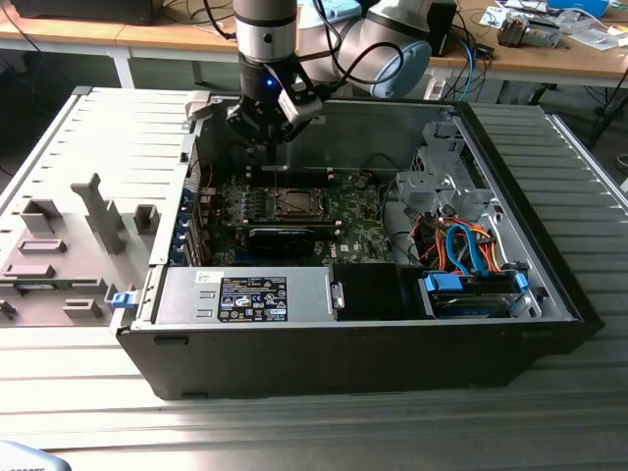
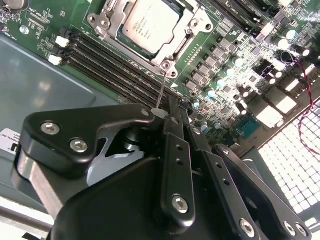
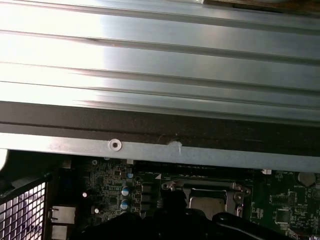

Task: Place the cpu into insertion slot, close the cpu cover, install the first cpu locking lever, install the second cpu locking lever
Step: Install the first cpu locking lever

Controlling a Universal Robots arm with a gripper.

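The cpu point(image 2: 149, 22) lies flat in the insertion slot point(image 1: 294, 203), silvery top up. The cpu cover point(image 2: 111, 20) is down around it as a metal frame, also seen in the first wrist view point(image 3: 200, 189). A thin wire locking lever point(image 2: 162, 86) sticks out from the socket's corner, and its flat tip touches the side of my black fingers point(image 2: 172, 131). My gripper point(image 2: 178, 107) is shut with nothing between the fingers. In the exterior view the gripper point(image 1: 268, 149) hangs above the board just behind the socket.
Long black memory slots point(image 2: 110, 65) run beside the socket. A black graphics card point(image 1: 280, 235) sits in front of it. A drive cage with orange and blue cables point(image 1: 471, 245) fills the exterior view's right. The case's back wall point(image 3: 150, 145) is close behind the gripper.
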